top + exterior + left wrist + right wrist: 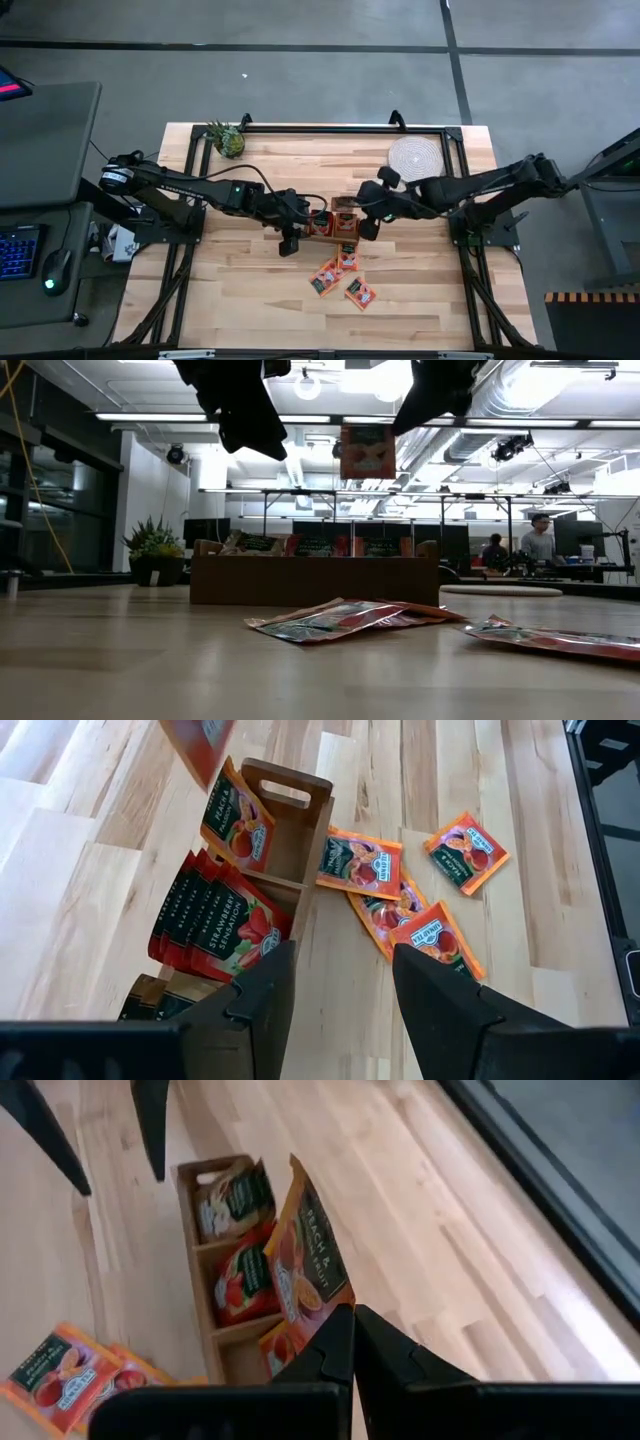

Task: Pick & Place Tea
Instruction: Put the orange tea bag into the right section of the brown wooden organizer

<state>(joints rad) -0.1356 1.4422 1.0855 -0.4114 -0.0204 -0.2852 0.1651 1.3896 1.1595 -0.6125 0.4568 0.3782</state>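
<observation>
Right gripper (345,1342): I see its fingers pressed together on one peach tea sachet (305,1270), pinched by an upper corner, hanging in the air above the wooden box (205,1250).
Left gripper (340,985): its jaws stand apart with nothing between them, up over the box's other end (the high view puts it on the left arm's side).
Tea in the box: my left wrist view shows a row of strawberry sachets (215,920) standing in the middle compartment and a peach one (240,820) leaning in the end compartment by the handle slot.
Tea on the table: loose sachets (340,275) lie flat just beside the box on its near side, some overlapping.
Edges: in the high view the box (335,222) sits mid-table, well apart from every table edge (330,345).
Open room: bare wood all round the loose sachets.
Woven mat (415,157): at the far right corner.
Potted plant: at the far left corner.
Only in the low view: the held sachet (367,450) hangs clear above the box rim (315,560); people (540,538) are in the room behind.
</observation>
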